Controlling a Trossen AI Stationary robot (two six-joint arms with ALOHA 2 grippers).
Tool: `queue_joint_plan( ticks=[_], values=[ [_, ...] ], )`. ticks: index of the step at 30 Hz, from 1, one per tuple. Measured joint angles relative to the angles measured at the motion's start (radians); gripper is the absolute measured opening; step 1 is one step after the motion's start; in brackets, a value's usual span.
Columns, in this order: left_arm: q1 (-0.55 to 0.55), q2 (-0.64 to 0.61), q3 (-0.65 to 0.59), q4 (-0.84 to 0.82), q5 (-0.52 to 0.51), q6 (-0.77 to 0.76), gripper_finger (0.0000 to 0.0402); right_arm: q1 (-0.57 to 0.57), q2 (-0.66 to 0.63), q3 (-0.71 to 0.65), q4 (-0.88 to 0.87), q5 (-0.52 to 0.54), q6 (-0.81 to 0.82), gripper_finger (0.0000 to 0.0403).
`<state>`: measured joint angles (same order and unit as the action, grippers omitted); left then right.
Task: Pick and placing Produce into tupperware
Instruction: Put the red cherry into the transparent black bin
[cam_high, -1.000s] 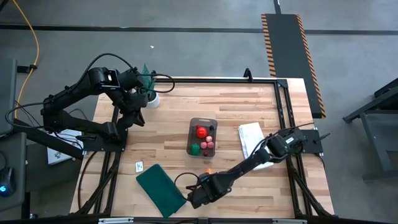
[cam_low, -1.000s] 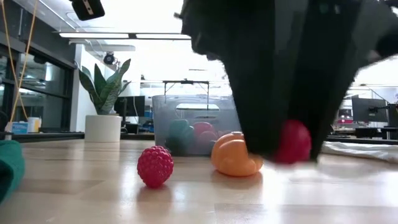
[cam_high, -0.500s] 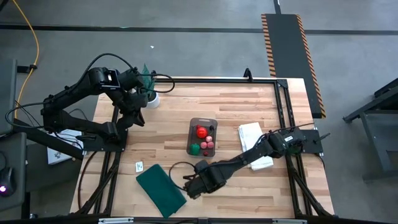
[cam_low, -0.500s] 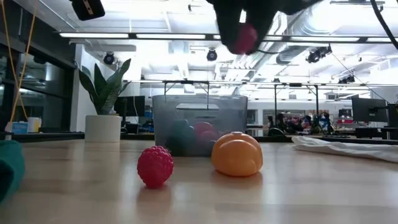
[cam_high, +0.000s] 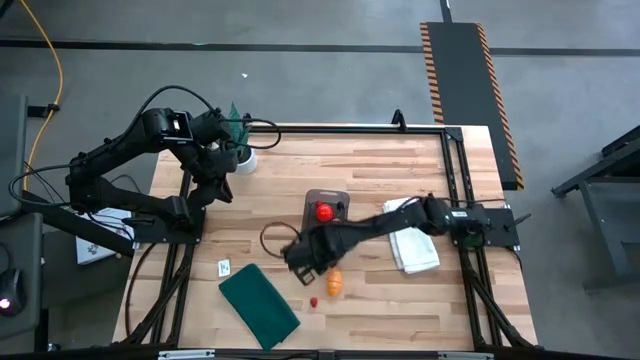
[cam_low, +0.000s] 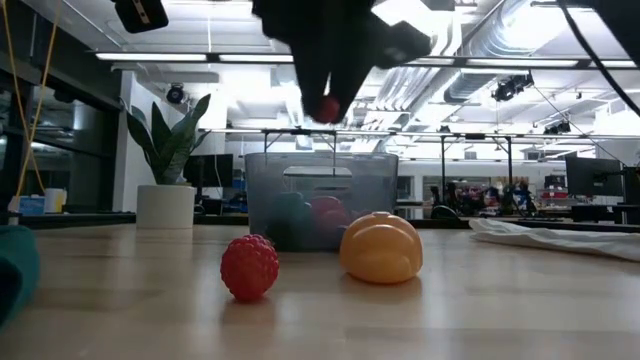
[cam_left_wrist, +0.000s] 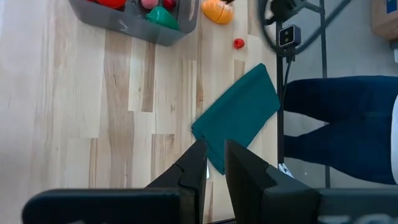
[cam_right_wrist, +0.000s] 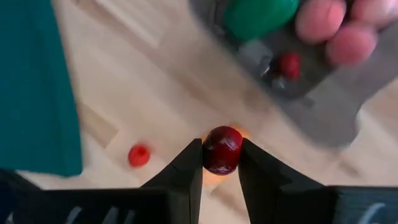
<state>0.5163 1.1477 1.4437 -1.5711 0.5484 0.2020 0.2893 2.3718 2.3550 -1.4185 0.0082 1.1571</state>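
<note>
My right gripper (cam_high: 300, 262) hangs above the table's near middle, shut on a dark red berry piece (cam_right_wrist: 222, 150), also seen high up in the low view (cam_low: 326, 107). The clear grey tupperware (cam_high: 326, 203) stands just beyond it and holds a red ball (cam_high: 324, 212), a green round piece (cam_right_wrist: 258, 15) and pink pieces (cam_right_wrist: 320, 18). An orange piece (cam_high: 335, 283) and a small red raspberry (cam_high: 314, 301) rest on the wood. My left gripper (cam_left_wrist: 214, 165) waits shut and empty, raised at the far left. My right gripper pinches the dark red berry piece by its two opposite sides (cam_right_wrist: 207, 152) between its two fingertips. The fingers come from above, pointing down. The piece is lifted clear of the table.
A dark green cloth (cam_high: 258, 305) lies near the front edge, left of the gripper. There is a folded white cloth (cam_high: 410, 240) at the right, a potted spiky plant (cam_high: 240, 150) at the far left, and a small card (cam_high: 224, 267). A person's legs (cam_left_wrist: 336, 124) stand beyond the near edge.
My right gripper has risen from the tabletop near the front edge and moved toward the far edge and slightly left, toward the tupperware. It rolled its wrist and stayed shut on the dark red piece, which is now lifted clear. The orange piece and the raspberry stayed put.
</note>
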Motion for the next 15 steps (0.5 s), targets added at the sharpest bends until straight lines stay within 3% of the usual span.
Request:
queue_joint_plan(
  ticks=[15],
  values=[
    [0.0,0.0,0.0,0.0,-0.003,-0.025,0.0046,-0.199,0.0,0.0,-0.034,-0.018,-0.398,0.0074]
  ],
)
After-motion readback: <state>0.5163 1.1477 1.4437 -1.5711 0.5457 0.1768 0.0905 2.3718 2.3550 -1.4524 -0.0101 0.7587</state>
